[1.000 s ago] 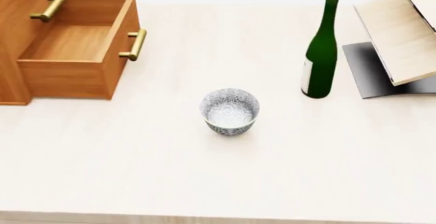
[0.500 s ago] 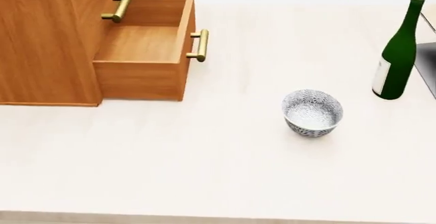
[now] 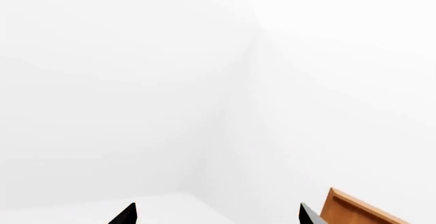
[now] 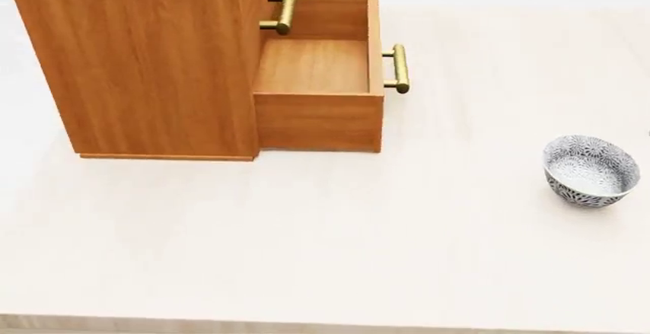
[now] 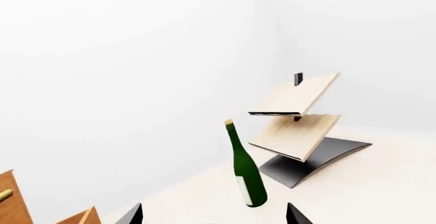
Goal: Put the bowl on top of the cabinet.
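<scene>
In the head view the speckled blue-grey bowl (image 4: 590, 170) stands upright on the pale table near the right edge, with nothing in it. The orange-brown cabinet (image 4: 152, 60) stands at the back left, its lowest visible drawer (image 4: 317, 75) pulled out toward the bowl, brass handle (image 4: 397, 68) on its front. Neither arm appears in the head view. Only the two dark fingertips of my left gripper (image 3: 216, 218) show, wide apart with nothing between them, beside a corner of the cabinet (image 3: 354, 211). My right gripper (image 5: 213, 218) is likewise open, holding nothing. The right wrist view shows only the bowl's rim, at the bottom edge.
The right wrist view shows a green wine bottle (image 5: 246, 175) standing on the table and a pale wooden rack (image 5: 296, 117) on a dark base behind it. A second brass handle (image 4: 281, 11) sits on the drawer above. The table's front edge (image 4: 304, 323) runs along the bottom.
The head view has swung left: the cabinet has slid in from the left edge toward the middle, the bowl has shifted to the far right, and the bottle and rack have left the frame.
</scene>
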Robot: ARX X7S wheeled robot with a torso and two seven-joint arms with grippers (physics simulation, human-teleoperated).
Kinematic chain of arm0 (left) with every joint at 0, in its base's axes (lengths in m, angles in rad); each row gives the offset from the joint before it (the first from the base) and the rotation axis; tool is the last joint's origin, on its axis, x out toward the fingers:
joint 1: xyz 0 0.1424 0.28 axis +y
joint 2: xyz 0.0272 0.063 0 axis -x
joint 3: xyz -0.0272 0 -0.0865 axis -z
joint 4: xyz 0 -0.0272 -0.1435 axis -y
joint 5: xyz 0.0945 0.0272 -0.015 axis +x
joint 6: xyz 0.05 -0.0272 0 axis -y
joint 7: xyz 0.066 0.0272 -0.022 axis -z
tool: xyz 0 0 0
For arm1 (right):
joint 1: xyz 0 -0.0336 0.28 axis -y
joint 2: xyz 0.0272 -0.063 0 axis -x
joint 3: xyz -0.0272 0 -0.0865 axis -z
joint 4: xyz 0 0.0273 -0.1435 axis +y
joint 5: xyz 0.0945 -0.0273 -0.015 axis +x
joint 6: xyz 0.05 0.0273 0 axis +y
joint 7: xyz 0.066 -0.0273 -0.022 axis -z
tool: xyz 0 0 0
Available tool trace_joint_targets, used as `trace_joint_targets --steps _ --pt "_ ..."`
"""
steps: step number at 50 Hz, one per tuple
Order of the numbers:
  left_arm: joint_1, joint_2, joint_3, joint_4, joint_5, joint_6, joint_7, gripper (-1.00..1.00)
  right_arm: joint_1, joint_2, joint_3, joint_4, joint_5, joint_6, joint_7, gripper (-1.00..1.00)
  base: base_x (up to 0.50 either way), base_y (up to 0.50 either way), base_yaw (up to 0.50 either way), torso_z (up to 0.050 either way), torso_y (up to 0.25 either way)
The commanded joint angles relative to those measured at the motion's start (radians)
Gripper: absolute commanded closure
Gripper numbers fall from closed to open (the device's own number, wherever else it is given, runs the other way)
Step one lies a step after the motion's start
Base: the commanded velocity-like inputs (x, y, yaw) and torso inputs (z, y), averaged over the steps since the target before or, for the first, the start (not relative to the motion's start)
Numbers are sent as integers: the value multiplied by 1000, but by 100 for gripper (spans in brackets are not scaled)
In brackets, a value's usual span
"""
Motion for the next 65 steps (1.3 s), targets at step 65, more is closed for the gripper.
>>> trace_joint_targets --steps 65 --pt "18 -5 11 -1 -7 21 -7 -100 -42 0 -83 -6 -22 -24 -46 -100 270 17 0 0 0"
